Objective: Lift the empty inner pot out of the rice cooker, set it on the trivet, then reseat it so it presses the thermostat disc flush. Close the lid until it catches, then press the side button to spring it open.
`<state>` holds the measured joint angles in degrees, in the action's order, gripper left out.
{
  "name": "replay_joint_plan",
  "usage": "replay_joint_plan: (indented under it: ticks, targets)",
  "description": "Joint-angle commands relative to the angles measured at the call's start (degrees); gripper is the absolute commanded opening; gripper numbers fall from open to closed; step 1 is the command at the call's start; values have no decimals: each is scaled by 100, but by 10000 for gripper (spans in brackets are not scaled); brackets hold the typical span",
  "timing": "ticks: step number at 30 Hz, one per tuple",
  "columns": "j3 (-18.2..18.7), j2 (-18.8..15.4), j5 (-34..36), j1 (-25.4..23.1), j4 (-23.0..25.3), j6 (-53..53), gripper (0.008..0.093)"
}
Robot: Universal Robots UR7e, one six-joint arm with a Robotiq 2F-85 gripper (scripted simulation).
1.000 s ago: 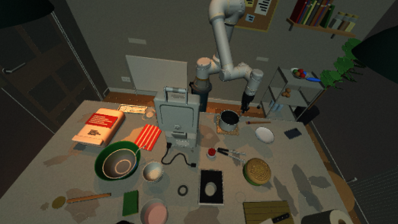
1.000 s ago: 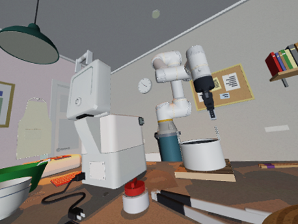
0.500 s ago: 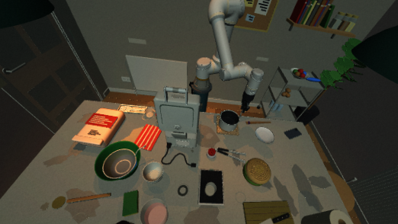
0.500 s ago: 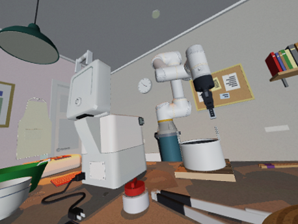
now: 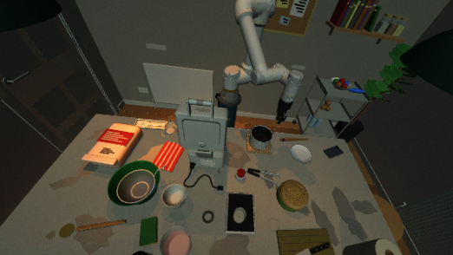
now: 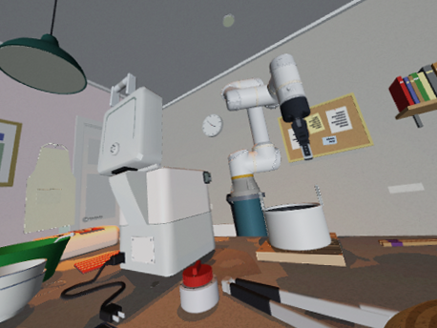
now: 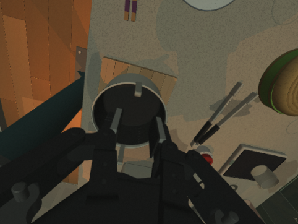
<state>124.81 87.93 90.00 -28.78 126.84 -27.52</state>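
The empty inner pot point(image 5: 260, 136) point(image 6: 297, 226) point(image 7: 129, 113), grey outside and dark inside, sits upright on the wooden trivet point(image 5: 259, 146) point(image 6: 301, 252) point(image 7: 136, 78) to the right of the rice cooker. My gripper point(image 5: 280, 118) point(image 6: 306, 152) point(image 7: 136, 123) hangs well above the pot's rim, partly open and holding nothing. The white rice cooker point(image 5: 202, 138) point(image 6: 161, 213) stands at the table's centre. Its lid point(image 5: 201, 125) point(image 6: 129, 130) is raised upright. The cooker's inside and its side button are not visible to me.
A green bowl point(image 5: 133, 183) and smaller bowls point(image 5: 174, 195) lie in front of the cooker, with its power cord point(image 5: 200, 178) beside them. A red-capped jar point(image 5: 240, 174) point(image 6: 199, 286), tongs point(image 5: 263, 174) point(image 7: 221, 114), a plate point(image 5: 301, 153) and a woven-lidded basket point(image 5: 293, 195) lie right of it.
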Motion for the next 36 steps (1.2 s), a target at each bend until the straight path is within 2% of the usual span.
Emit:
replay_joint_plan:
  ticks: [1,11,20,27,36]
  targets:
    - [-56,67,0,0,-102,0,380]
    - [-798,663,0,0,-1444,0,380]
    - [-1503,930,0,0,-2425,0,380]
    - [-1780,989,0,0,-2766,0,380]
    - [-1821,998,0,0,-2814,0,380]
